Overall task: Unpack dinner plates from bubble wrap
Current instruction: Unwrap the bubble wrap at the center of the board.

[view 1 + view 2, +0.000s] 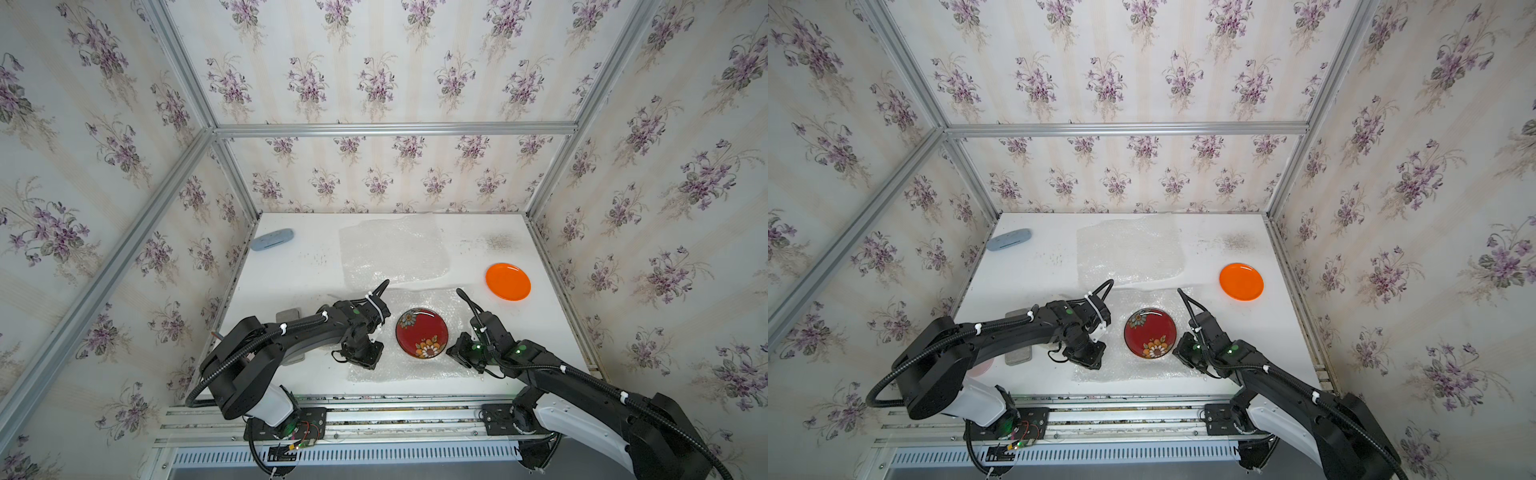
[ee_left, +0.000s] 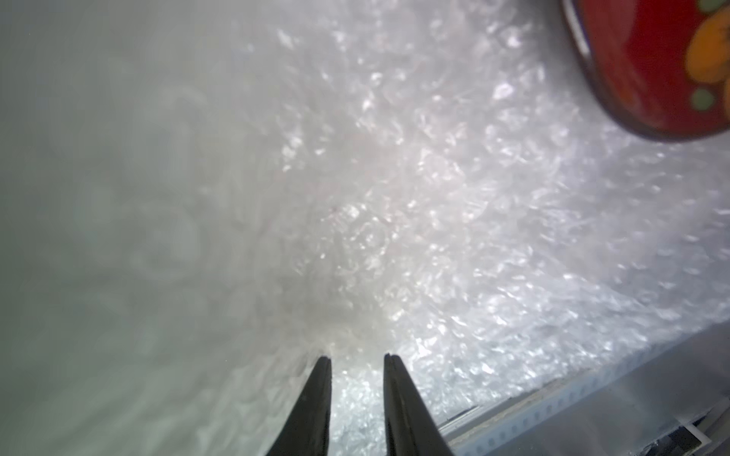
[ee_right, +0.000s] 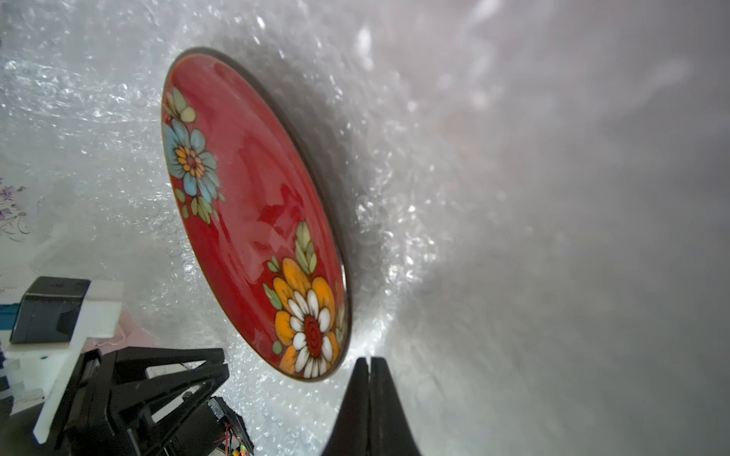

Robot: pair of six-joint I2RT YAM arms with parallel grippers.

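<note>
Bubble wrap (image 1: 415, 372) spreads flat at the table's (image 1: 299, 274) front centre. The left gripper (image 2: 357, 357) points steeply down onto its left part, jaws a narrow gap apart; whether any film is pinched cannot be told. Just to that gripper's right lies the dark red plate (image 1: 421, 333), face up, uncovered and round. The right gripper (image 3: 369, 359), jaws pressed together, sits low just beside the plate's near-right rim and looks the closer arm. Farther right, the orange plate (image 1: 508, 281) rests bare.
</note>
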